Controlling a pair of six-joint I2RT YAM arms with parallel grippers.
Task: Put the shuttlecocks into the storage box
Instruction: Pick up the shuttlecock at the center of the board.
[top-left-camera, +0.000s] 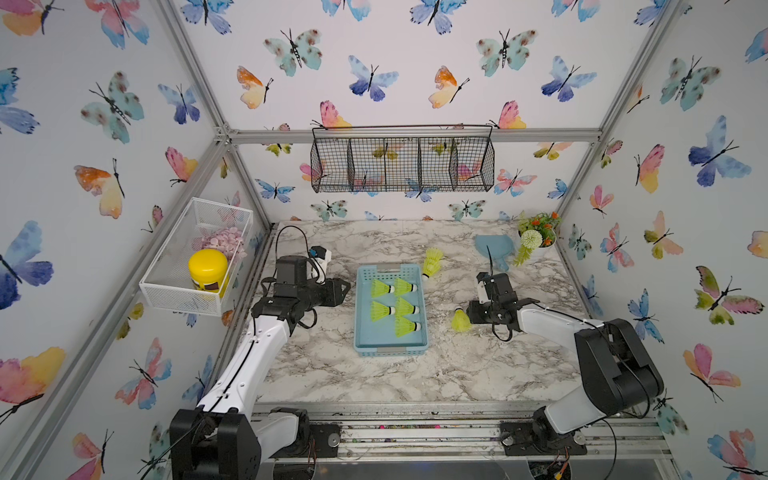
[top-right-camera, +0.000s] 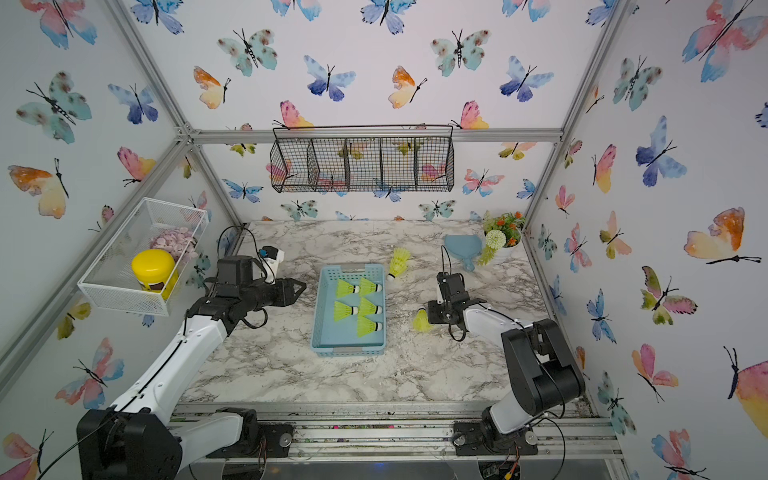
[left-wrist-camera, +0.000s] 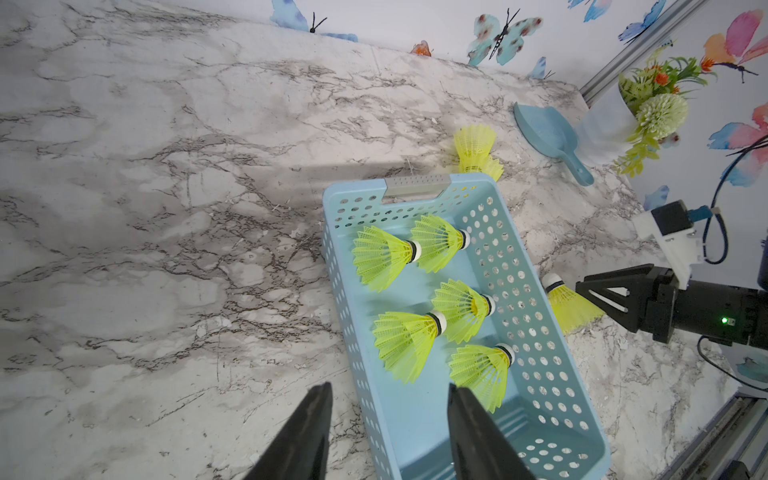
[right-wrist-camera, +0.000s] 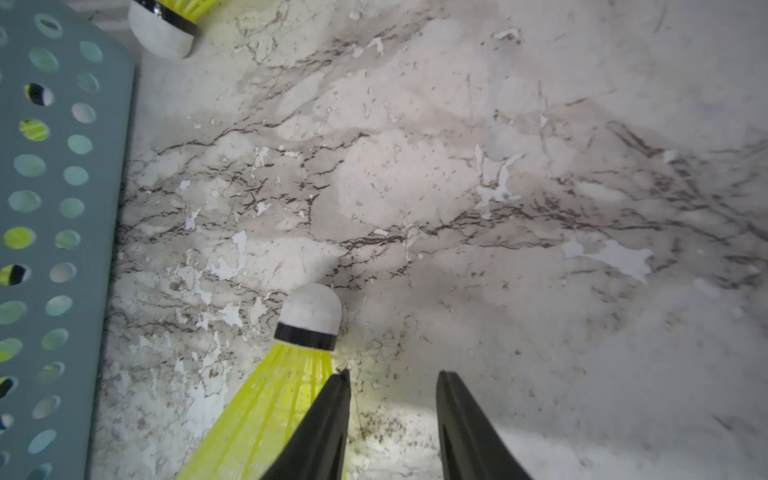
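Five shuttlecocks (top-left-camera: 405, 308) are seen lying in the light blue storage box (top-left-camera: 390, 352) on the marble bench (top-left-camera: 332, 374). The left tool (left-wrist-camera: 390, 386) is held open and empty beside the box. The right tool (right-wrist-camera: 392, 374) is spread open, with a loose shuttlecock (right-wrist-camera: 291, 374) just outside one finger.

Five shuttlecocks (top-left-camera: 404, 306) lie on their sides in the light blue storage box (top-left-camera: 356, 316) at the middle of the marble table (top-left-camera: 332, 374), white tips pointing right. Two more shuttlecocks (top-left-camera: 432, 262) lie stacked just beyond its far right corner. Another shuttlecock (top-left-camera: 460, 321) rests right of the box at the tip of the right gripper (top-left-camera: 468, 312), while the left gripper (top-left-camera: 344, 287) hovers just left of the box.
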